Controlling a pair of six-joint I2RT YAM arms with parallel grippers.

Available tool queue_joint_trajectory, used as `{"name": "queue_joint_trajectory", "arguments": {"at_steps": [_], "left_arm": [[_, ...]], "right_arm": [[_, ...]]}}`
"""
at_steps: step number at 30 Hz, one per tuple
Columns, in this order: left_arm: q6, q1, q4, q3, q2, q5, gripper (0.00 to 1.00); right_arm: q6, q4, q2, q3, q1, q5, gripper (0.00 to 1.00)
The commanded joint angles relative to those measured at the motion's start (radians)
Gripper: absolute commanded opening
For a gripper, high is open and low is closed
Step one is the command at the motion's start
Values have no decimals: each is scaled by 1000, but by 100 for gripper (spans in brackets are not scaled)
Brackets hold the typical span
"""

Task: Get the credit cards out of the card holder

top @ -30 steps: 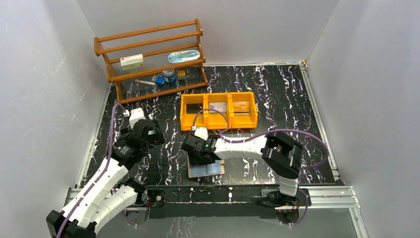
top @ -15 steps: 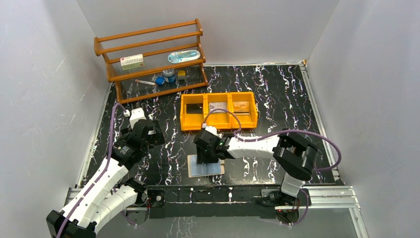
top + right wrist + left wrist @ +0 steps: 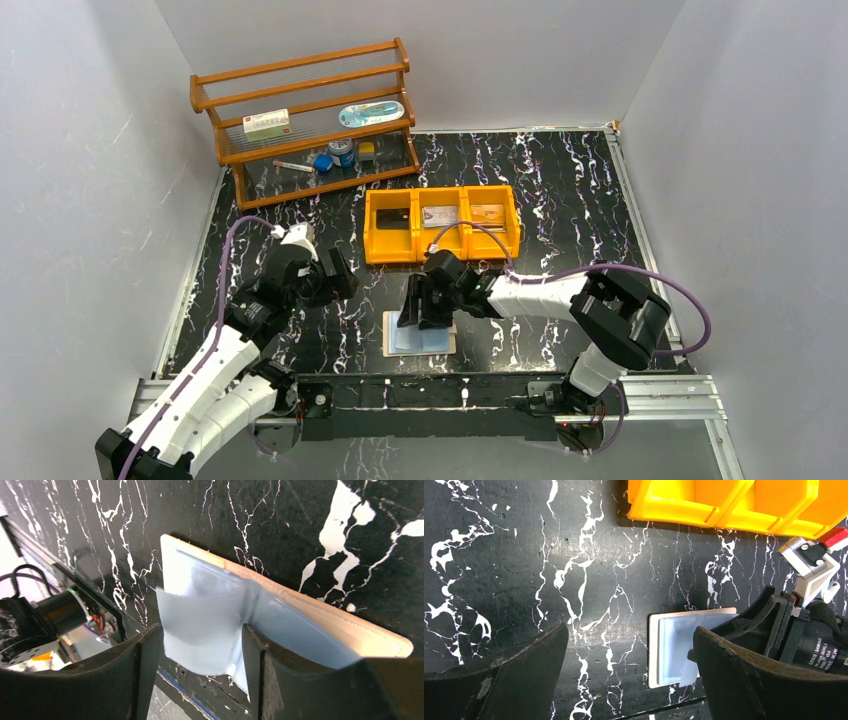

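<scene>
**Ana:** What was over on the left?

**Ben:** A brown wooden rack (image 3: 300, 110) stood at the far left corner of the black, white-veined surface (image 3: 580, 190). The bits on its shelves were too small for me to name. Nearer us, the left gripper (image 3: 335, 275) hung above bare surface. Its jaws were spread wide and had nothing between them.

**Ana:** And the wallet thing?

**Ben:** The flat tan card holder with shiny pale blue pockets (image 3: 420, 338) lay open near the front edge. It sat just right of the left gripper and apart from the bin behind it.

**Ana:** Was the other arm on it?

**Ben:** Yes. The right gripper (image 3: 416, 318) was down over the holder's left part, jaws partly open. A pale blue sheet (image 3: 200, 625) stood between its fingers (image 3: 145, 670), raised off the pocket and reaching from one finger to the other. I couldn't tell whether it was pinched or only straddled, nor whether it was a card or a pocket flap.

**Ana:** Any cards already out?

**Ben:** Behind, in the yellow three-compartment plastic bin (image 3: 440, 253), thin flat credit cards (image 3: 441, 215) lay loose. A silvery-grey one was in the middle compartment and a tan one in the right. The left compartment looked dark, and I couldn't make out what was in it.
</scene>
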Motion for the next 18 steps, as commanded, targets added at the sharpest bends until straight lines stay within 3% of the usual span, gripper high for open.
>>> {"name": "queue_joint_trajectory", "arguments": {"at_steps": [1, 8, 14, 18], "left_arm": [[-32, 6, -44, 63, 12, 2, 96], [-53, 7, -135, 66, 20, -353, 98], [-86, 6, -111, 24, 31, -343, 97], [-97, 6, -166, 52, 47, -384, 97]], "right_arm": [[-114, -192, -53, 128, 17, 83, 70], [-111, -436, -20, 308, 84, 302, 75], [8, -680, 80, 485, 142, 416, 76], [50, -664, 111, 487, 191, 445, 76]]}}
